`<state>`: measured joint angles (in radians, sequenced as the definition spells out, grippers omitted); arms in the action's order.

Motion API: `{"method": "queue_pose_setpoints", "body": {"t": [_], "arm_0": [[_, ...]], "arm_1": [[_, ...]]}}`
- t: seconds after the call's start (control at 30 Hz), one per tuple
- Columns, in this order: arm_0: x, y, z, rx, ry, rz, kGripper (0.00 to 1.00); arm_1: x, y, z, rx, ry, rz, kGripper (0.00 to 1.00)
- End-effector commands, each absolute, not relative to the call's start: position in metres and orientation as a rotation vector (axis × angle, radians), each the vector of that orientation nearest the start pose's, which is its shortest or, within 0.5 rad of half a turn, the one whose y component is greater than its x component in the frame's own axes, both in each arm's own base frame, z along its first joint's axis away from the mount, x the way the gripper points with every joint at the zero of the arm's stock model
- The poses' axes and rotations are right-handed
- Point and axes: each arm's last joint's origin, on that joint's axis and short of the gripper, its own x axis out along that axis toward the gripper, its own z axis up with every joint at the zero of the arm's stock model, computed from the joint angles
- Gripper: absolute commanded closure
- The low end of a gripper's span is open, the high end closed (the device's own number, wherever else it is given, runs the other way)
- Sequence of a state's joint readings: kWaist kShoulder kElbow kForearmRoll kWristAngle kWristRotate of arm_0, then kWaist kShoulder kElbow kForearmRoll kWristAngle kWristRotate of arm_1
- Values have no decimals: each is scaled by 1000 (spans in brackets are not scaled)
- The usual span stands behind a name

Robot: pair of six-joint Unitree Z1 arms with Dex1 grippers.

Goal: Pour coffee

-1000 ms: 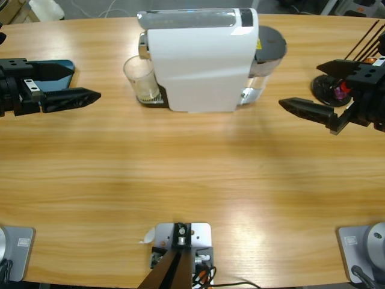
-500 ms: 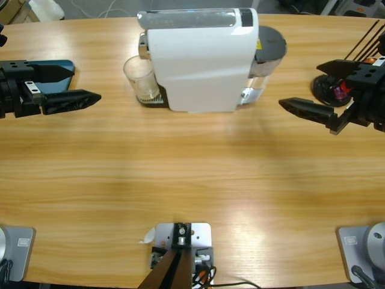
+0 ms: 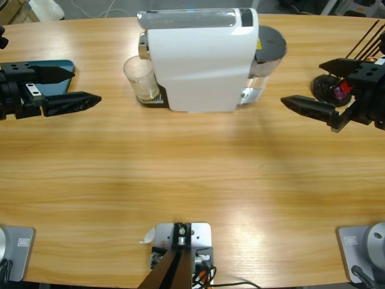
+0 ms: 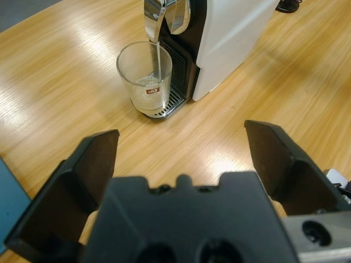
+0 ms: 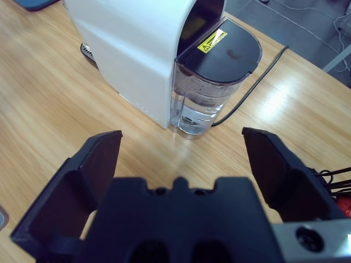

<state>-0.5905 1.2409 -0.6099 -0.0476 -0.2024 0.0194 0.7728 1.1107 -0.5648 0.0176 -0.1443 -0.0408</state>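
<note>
A white box-shaped coffee machine (image 3: 201, 60) with a silver top strip is seen standing at the far middle of the long wooden table (image 3: 192, 180). A clear round glass (image 3: 141, 79) is placed on the machine's small black drip grille (image 4: 167, 104), directly under the chrome spout (image 4: 159, 13). A thin stream is seen running from that spout down into the glass, and the coffee (image 4: 149, 87), a shallow pale yellowish layer, is held at the bottom of the glass. At the machine's other end a clear water tank (image 5: 205, 104) with a dark grey lid (image 5: 222, 52) bearing a yellow warning label is attached, and a black cable is seen trailing from behind it across the wood.

The left gripper (image 3: 77, 86) is held well above the table well apart from the glass, pointed toward it, with its two black jaws spread wide and nothing between them. The right gripper (image 3: 325, 87) is held on the opposite side, aimed at the tank end of the machine, its jaws likewise spread wide and gripping nothing. A flat teal pad (image 3: 45, 75) is partly covered by the left gripper.
</note>
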Motion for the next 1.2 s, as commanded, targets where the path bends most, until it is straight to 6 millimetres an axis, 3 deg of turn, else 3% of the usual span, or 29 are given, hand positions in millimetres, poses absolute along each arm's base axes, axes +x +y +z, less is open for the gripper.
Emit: {"method": "queue_pose_setpoints", "body": {"t": [0.03,1.2], "arm_0": [[156,-113,273,151,616,-749,4],[155,-115,269,159,634,-747,4]], "arm_1": [[118,106,275,-310,546,613,27],[119,108,274,-306,550,618,55]]}}
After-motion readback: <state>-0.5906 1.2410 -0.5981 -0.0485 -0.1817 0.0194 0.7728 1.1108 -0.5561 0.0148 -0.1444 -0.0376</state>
